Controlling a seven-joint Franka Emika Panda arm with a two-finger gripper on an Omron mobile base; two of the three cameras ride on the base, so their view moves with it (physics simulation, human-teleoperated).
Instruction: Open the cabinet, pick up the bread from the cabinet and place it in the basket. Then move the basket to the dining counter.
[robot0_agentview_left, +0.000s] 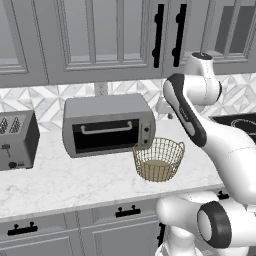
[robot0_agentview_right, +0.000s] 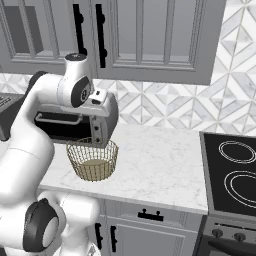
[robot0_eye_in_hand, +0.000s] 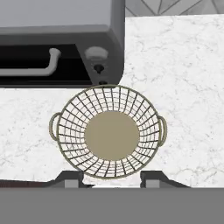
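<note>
Tool (robot0_eye_in_hand: 111, 178) tips apart above basket (robot0_eye_in_hand: 108, 131) on marble counter (robot0_eye_in_hand: 183, 65), beside toaster oven (robot0_eye_in_hand: 61, 39).

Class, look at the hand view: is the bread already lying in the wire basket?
No: the basket shows only its bare tan bottom through the open rim, with no roll inside.

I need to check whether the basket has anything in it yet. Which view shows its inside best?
The hand view: it looks straight down into the basket, showing its bare tan bottom and no bread. The left base view shows the basket from the side beside the toaster oven; the right base view shows it similarly, through the wire.
</note>
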